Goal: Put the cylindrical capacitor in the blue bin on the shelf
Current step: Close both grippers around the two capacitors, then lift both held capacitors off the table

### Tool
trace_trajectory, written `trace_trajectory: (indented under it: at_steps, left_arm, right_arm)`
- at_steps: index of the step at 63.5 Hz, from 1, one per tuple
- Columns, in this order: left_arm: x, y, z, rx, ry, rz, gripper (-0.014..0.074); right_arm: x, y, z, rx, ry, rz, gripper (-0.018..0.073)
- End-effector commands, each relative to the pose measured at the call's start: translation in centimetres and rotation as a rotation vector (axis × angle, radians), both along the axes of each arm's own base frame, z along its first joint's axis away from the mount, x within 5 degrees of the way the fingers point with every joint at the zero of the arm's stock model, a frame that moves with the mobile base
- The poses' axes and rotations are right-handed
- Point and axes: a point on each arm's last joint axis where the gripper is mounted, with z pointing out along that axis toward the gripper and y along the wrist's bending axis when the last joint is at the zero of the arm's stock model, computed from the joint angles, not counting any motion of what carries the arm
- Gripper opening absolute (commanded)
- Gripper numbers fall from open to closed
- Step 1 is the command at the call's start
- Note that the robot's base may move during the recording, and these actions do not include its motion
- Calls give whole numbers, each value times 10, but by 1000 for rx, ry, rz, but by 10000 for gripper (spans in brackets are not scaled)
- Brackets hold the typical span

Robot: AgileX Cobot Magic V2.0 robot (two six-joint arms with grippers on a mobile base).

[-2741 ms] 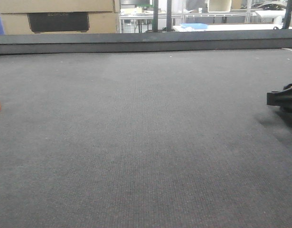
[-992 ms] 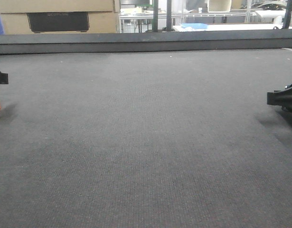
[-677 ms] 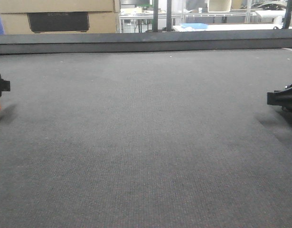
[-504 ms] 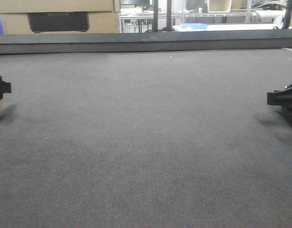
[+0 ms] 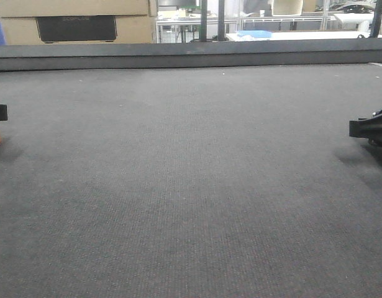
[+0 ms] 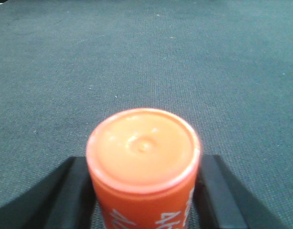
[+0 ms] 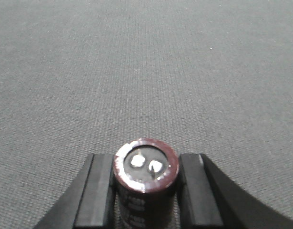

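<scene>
Right hand: clenched on the capacitor; its black fingers lie flush on both sides with no gap showing.
Capacitor: held between the right fingers, its top end toward the wrist camera; dark body, maroon rim, two silvery terminals on top. Whether it touches the tabletop cannot be told.
Left hand: closed around an orange can; one finger lies against each side.
Orange can: upright, white print on its side; in the front view it shows at the far left edge, under the hand.
Front view: the two hands sit at opposite edges, well apart; the capacitor itself cannot be made out there.
Tabletop: dark grey woven mat, with a dark rail along the far edge.
Background: cardboard boxes behind the rail on the left.
</scene>
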Motion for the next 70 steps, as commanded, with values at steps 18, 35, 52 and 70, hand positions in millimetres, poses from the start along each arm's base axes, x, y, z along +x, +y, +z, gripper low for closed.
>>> trace_trajectory:
  at_steps: [18, 35, 52, 70]
  left_arm:
    - [1, -2, 3, -11, -30, -3, -111]
    - [-2, -3, 30, -3, -26, -17, -111]
    - [-4, -3, 100, -2, 71, -17, -111]
    - [-22, -3, 187, -1, 73, -13, -111]
  right_arm:
    - [2, 0, 3, 0, -35, -6, -160]
    - [0, 0, 19, 7, -67, -4, -160]
    - [-3, 3, 67, 43, 25, 19, -160]
    - [-10, 8, 165, 78, 57, 72, -160]
